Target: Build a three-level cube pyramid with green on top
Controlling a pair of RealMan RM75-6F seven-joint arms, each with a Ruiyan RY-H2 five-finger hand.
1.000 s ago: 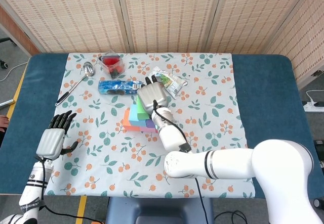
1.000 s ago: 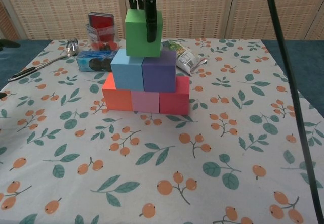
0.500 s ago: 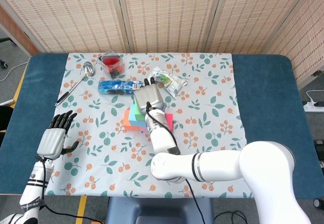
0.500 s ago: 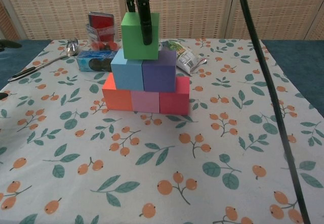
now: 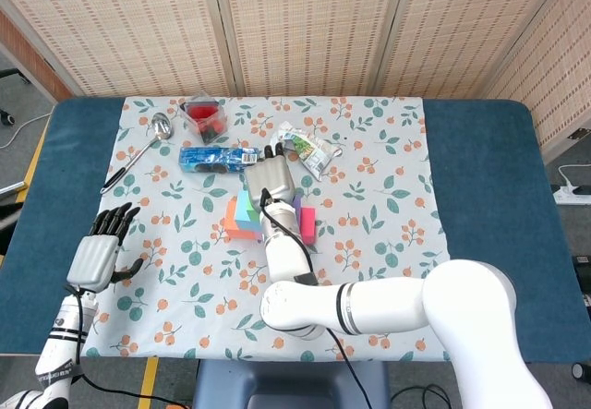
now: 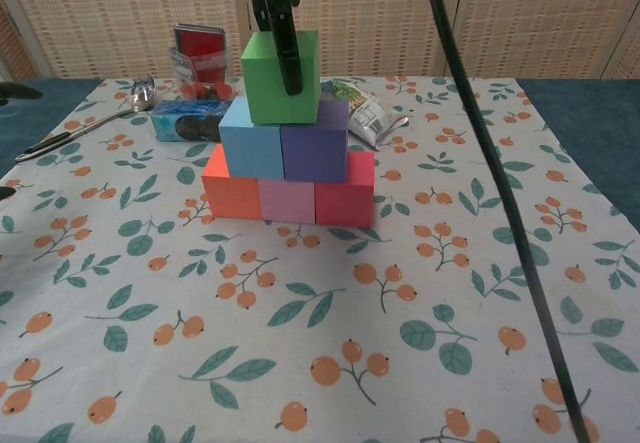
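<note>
1. Green cube point(image 6: 281, 76): in the chest view we see it resting on the blue cube point(image 6: 250, 150) and purple cube point(image 6: 315, 152), straddling their seam. Our head view shows only a sliver of green point(image 5: 249, 194) beside the hand.
2. Right hand point(image 5: 269, 184): its fingers point(image 6: 289, 55) are clamped on the green cube, 1 dark finger running down the cube's front face in the chest view. From the head view we see only the back of the hand covering the stack.
3. Bottom row, under the green cube: orange cube point(image 6: 232, 187), pink cube point(image 6: 287, 202), red cube point(image 6: 345, 190), side by side and touching. The head view hides most of these.
4. Left hand point(image 5: 97, 252): seen whole only in our head view, well left of the green cube, fingers apart and holding nothing, above the tablecloth's point(image 6: 400, 293) left edge.
5. Blue packet point(image 6: 185, 120): behind and left of the green cube, lying flat.
6. Red box in clear case point(image 6: 199, 58): further behind the green cube, left.
7. Spoon point(image 5: 138, 150): far left of the green cube; we see its full length in the head view.
8. Snack pouch point(image 6: 366, 111): behind and right of the green cube.
</note>
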